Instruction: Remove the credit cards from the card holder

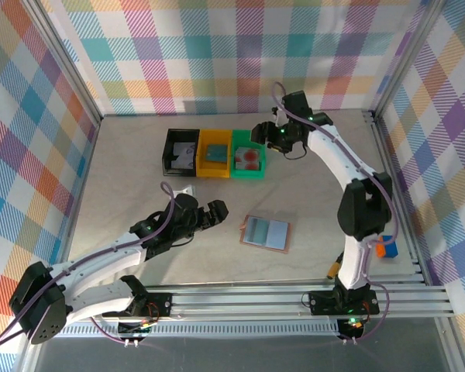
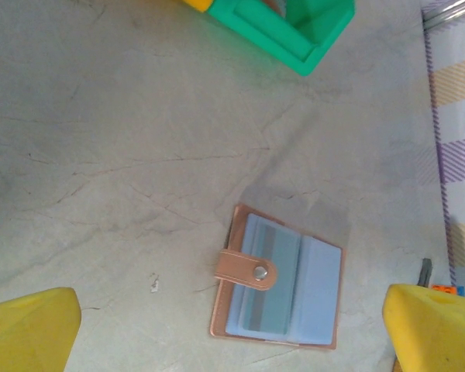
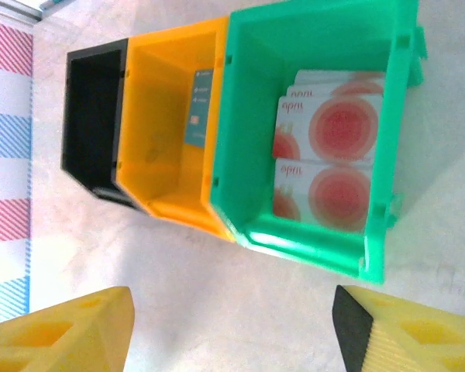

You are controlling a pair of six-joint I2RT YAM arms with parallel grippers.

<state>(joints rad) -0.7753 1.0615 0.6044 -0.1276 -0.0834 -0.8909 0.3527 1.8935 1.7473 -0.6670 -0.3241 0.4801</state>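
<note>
- On the table (image 1: 132, 163), between the two arms: card holder (image 1: 266, 232), lying open and flat, strap (image 2: 246, 270) with its snap folded across the left half
- In the green bin (image 1: 248, 175): four pale cards with red spots (image 3: 331, 128), overlapping
- In the yellow bin (image 1: 214, 173): one teal card (image 3: 197, 108)
- In the black bin (image 1: 169, 155): at least two grey-white cards (image 1: 185, 155)
- Judging by that, well along, with at least seven cards out and sorted by colour
- Cannot tell whether the card holder is empty: a darker strip in its left pocket, possibly one card left to pull
- Right gripper (image 1: 266, 133) above the green bin, jaws wide apart, nothing between them
- Left gripper (image 1: 217, 212) near the card holder's left edge, spread fully, holding nothing, well placed to go for whatever remains
</note>
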